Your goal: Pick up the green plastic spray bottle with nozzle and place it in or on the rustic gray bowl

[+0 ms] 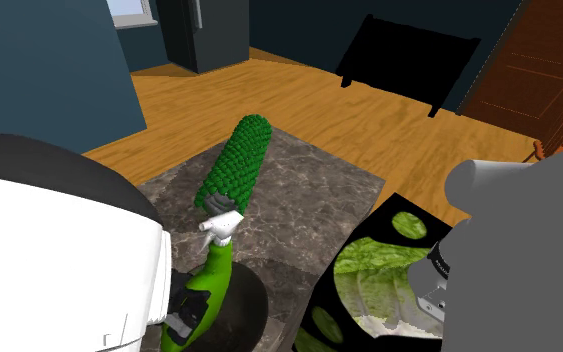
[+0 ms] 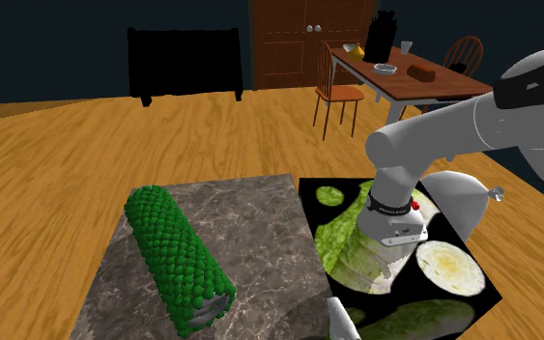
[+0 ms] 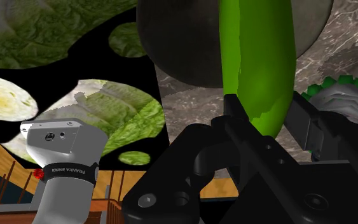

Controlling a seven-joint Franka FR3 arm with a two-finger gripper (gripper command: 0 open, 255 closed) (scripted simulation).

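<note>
1. Shoulder view: at the lower left of the frame the gripper (image 1: 187, 312) is clenched on the lower body of the green spray bottle (image 1: 214, 268). The white nozzle (image 1: 219, 224) points up the frame toward the bumpy green roll (image 1: 234, 165) at the centre. The bottle slants over the dark bowl (image 1: 254, 295) at the bottom edge. Gripping the body seems to leave the trigger end free. The roll and bowl rest on the marble slab (image 1: 309, 200), and a black mat (image 1: 374, 225) printed with lettuce lies at the lower right.
2. Second exterior view: the arm (image 2: 434, 135) comes in from the upper right and bends down over the black mat (image 2: 310, 205) right of centre. The bumpy green roll (image 2: 178, 261) lies slanted at the lower left on the marble slab (image 2: 260, 217). A white tip at the bottom edge is probably the nozzle, though I cannot be sure.
3. Wrist view: the fingers (image 3: 233, 111) clasp the spray bottle (image 3: 260, 63) from both sides, so the grasp looks firm. The bottle stretches away from the gripper (image 3: 265, 118) across the round dark bowl (image 3: 177, 57). The end of the bumpy green roll (image 3: 339, 102) sits just beside one finger. I judge the carry nearly done, with lowering and letting go left. A long bottle could tip off the rim toward the roll, so it would be better centred first
</note>
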